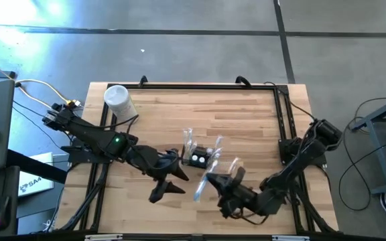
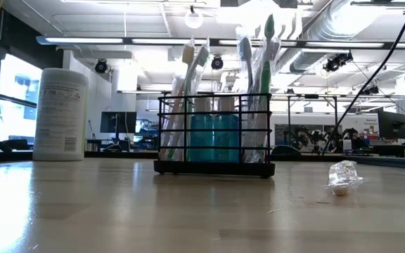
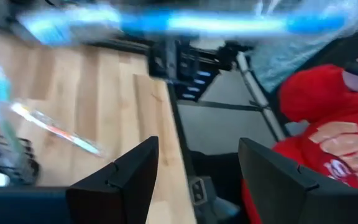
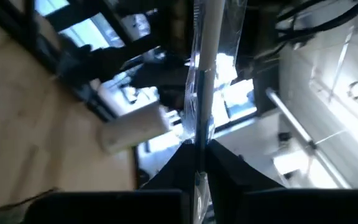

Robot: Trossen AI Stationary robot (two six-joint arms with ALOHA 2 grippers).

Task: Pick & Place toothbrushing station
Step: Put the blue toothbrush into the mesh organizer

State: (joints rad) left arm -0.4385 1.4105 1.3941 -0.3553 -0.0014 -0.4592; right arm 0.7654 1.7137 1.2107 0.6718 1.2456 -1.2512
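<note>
Table (image 1: 246,120) of pale wood carries the white canister (image 1: 119,100) at its far left corner. Mid-table stands the black toothbrush holder (image 1: 198,158), brushes upright inside. Beside it, the left gripper (image 1: 168,181) hangs wide, empty; the right gripper (image 1: 214,181) pinches a wrapped toothbrush (image 1: 203,187). Another wrapped toothbrush lies nearby.

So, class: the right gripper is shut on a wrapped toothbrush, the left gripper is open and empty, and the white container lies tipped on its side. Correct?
One error: the white container stands upright, as the low view shows. The right gripper is shut on the wrapped toothbrush, and the left gripper is open and empty.
</note>
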